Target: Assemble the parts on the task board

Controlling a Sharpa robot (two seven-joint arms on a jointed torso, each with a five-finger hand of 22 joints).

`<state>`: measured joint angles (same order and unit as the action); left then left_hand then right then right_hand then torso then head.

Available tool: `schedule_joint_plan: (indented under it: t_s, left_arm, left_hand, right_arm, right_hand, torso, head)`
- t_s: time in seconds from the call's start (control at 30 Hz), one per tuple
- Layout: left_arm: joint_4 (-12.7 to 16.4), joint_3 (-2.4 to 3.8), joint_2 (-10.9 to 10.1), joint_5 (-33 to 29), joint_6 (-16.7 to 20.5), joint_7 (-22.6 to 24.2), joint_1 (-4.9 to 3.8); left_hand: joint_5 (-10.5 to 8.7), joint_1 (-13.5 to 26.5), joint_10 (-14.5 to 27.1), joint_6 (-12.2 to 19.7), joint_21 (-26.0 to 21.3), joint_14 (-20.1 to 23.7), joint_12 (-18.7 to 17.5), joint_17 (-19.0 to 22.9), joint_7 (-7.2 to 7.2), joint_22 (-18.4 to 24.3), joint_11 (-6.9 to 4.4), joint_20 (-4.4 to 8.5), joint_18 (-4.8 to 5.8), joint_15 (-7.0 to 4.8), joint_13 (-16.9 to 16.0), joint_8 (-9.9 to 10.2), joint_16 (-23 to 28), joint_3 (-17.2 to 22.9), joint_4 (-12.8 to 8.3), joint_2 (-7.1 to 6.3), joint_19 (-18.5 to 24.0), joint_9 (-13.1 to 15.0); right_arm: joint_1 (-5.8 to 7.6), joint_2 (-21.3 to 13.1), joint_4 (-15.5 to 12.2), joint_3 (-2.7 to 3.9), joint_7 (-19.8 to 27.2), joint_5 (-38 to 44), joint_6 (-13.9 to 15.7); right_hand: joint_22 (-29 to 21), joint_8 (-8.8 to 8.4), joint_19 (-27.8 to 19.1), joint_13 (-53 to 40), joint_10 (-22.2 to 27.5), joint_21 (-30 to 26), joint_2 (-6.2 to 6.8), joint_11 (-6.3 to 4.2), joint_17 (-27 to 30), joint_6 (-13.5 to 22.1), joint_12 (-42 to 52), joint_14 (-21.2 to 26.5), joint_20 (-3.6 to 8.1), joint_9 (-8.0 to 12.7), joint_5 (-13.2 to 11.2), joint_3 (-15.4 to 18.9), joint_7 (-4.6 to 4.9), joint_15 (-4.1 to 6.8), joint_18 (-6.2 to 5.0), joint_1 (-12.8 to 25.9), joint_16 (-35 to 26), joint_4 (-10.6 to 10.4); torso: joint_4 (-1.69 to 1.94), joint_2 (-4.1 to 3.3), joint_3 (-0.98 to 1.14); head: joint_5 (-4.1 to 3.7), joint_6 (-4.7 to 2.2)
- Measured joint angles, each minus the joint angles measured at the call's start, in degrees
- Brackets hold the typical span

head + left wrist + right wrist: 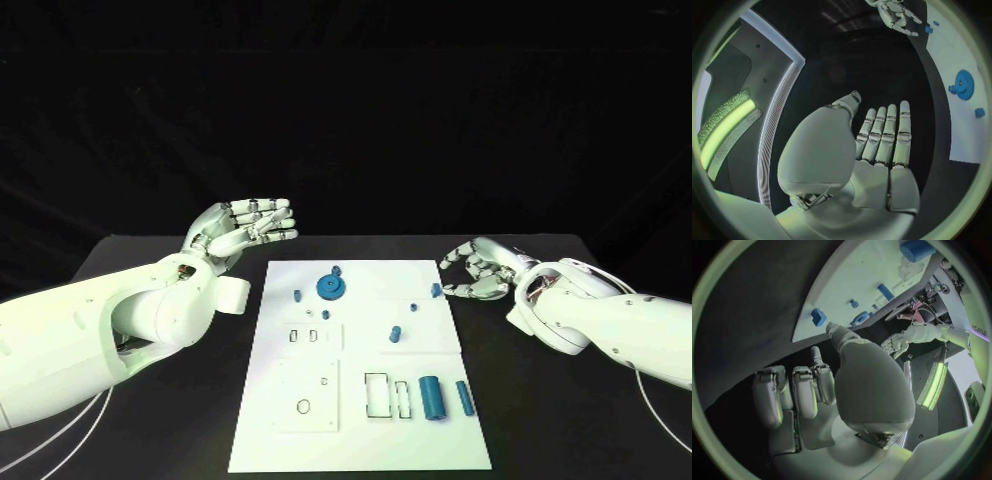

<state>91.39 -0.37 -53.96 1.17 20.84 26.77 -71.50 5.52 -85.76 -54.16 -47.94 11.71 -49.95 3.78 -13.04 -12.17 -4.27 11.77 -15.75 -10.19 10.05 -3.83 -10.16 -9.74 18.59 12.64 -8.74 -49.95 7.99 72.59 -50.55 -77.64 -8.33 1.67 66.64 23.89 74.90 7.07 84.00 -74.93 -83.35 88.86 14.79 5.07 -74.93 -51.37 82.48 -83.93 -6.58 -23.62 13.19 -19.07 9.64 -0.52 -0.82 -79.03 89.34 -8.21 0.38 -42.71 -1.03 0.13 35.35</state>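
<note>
From the head view we saw the white board (361,370) mid-table (159,440) carrying one blue gear (332,288) and several blue cylinders (431,397) and small parts. Left robot hand (242,228) hung spread, holding nothing; the right wrist view showed the right robot hand (801,395) curled, holding nothing.

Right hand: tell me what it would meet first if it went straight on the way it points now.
Probably the small blue part at the task board's near edge. The right hand holds nothing beside that edge, fingers curled; depth is unclear.
</note>
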Motion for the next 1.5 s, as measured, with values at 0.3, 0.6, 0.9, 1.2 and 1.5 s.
schedule_joint_plan:
  t_s: [0.3, 0.6, 0.9, 1.2, 1.5]
  left_arm:
    - [-0.23, -0.01, 0.08, 0.0, -0.08, -0.02, 0.02]
    - [-0.41, -0.01, 0.17, 0.0, -0.12, -0.04, 0.03]
    - [-0.48, -0.02, 0.24, 0.0, -0.16, -0.07, 0.03]
    - [-0.52, -0.03, 0.25, 0.0, -0.17, -0.13, 0.04]
    - [-0.55, -0.03, 0.25, 0.0, -0.18, -0.19, 0.04]
  left_hand:
    - [0.0, 0.0, 0.0, 0.0, 0.0, 0.0, 0.0, 0.01, 0.0, 0.0, 0.0, 0.0, 0.0, 0.0, 0.0, 0.0, 0.0, 0.0, 0.0, 0.0, 0.0, -0.01]
    - [0.0, 0.0, 0.0, 0.0, 0.0, 0.0, 0.0, 0.01, 0.0, -0.01, 0.0, 0.0, 0.0, 0.0, 0.0, 0.0, 0.0, 0.0, 0.0, 0.0, 0.0, -0.01]
    - [0.0, 0.0, 0.0, 0.0, 0.0, 0.0, 0.0, -0.07, 0.0, 0.0, 0.0, 0.0, 0.0, 0.0, 0.0, 0.0, 0.0, 0.16, -0.16, 0.0, 0.0, 0.03]
    - [0.0, 0.0, 0.0, 0.0, 0.0, 0.0, 0.0, -0.07, 0.0, 0.0, 0.0, 0.0, 0.0, 0.0, 0.0, 0.0, 0.0, 0.16, -0.16, 0.0, 0.0, 0.03]
    - [0.0, 0.0, 0.0, 0.0, 0.0, 0.0, 0.0, -0.07, 0.0, -0.01, 0.0, 0.0, 0.0, 0.0, 0.0, 0.0, 0.0, 0.16, -0.16, 0.0, 0.0, 0.03]
  right_arm:
    - [-1.02, 0.91, 1.57, -0.15, 0.61, -0.03, -1.23]
    - [-1.63, 2.35, 2.95, -0.17, 0.61, 0.01, -1.59]
    - [-2.16, 3.21, 3.58, -0.17, 0.57, -0.04, -1.96]
    - [-2.23, 3.81, 4.05, -0.15, 0.52, -0.1, -2.25]
    - [-2.25, 4.04, 4.35, -0.15, 0.42, -0.13, -2.34]
  right_hand:
    - [0.05, 0.0, 0.0, 0.01, 0.0, 0.22, -0.01, 0.0, 0.01, 0.0, 0.0, 0.0, 0.0, 0.0, -0.21, 0.57, 0.0, 0.0, 0.0, 0.01, 0.0, -0.57]
    - [0.04, 0.0, 0.0, 0.01, 0.0, 0.44, -1.33, 0.0, 0.01, -0.2, 0.24, 0.0, 0.0, -0.01, -0.21, 0.29, 0.12, 0.0, 0.0, 0.06, 0.22, -0.84]
    - [0.03, 0.94, 0.0, 0.01, -0.32, 0.66, -2.43, -0.32, 0.02, -2.68, 0.92, 0.0, 0.0, -0.06, -0.21, -1.61, -0.42, 0.0, 0.0, 0.01, 0.22, -1.27]
    - [0.03, 1.34, 0.0, 0.01, -0.53, 0.89, -3.27, -0.53, 0.02, -3.44, 1.33, 0.0, 0.0, -0.06, -0.69, -2.94, -0.77, 0.0, 0.0, -0.23, 0.22, -1.2]
    - [0.02, 1.34, 0.0, 0.02, -0.53, 0.89, -3.26, -0.53, 0.02, -3.44, 1.33, 0.0, 0.0, -0.06, -0.69, -3.33, -0.77, 0.0, 0.0, -0.22, 0.22, -1.27]
  torso:
    - [0.05, 0.0, -0.14]
    - [0.02, 0.07, -0.17]
    - [-0.04, 0.07, -0.19]
    - [-0.05, 0.12, -0.24]
    - [-0.08, 0.13, -0.22]
  head:
    - [0.32, 0.3]
    - [0.48, 0.63]
    - [0.98, 0.58]
    - [1.11, 0.76]
    - [1.01, 0.85]
